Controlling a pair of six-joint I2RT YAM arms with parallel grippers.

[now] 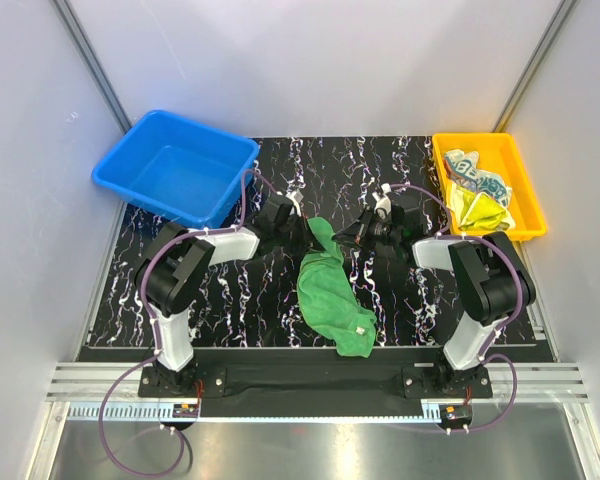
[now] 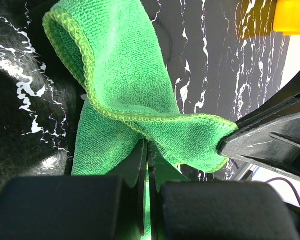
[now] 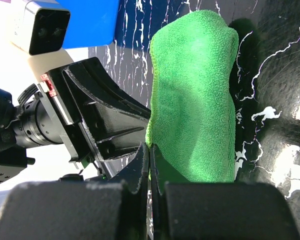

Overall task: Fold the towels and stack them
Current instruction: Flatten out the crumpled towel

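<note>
The green towel (image 1: 330,290) is pinched at its top edge between both grippers in the middle of the mat and drapes down toward the near edge, its lower end lying on the mat. My left gripper (image 1: 305,238) is shut on one upper corner; the left wrist view shows its jaws closed on the green towel (image 2: 125,75). My right gripper (image 1: 342,236) is shut on the edge close beside it, and the right wrist view shows the towel (image 3: 195,100) hanging in a long fold. The yellow towel (image 1: 480,208) and the striped towel (image 1: 473,172) lie crumpled in the yellow tray (image 1: 525,185).
A blue bin (image 1: 160,197) stands at the back left of the black marbled mat (image 1: 230,300). The two grippers sit almost fingertip to fingertip; the right gripper's fingers (image 2: 260,142) fill the right side of the left wrist view. Grey walls enclose the table.
</note>
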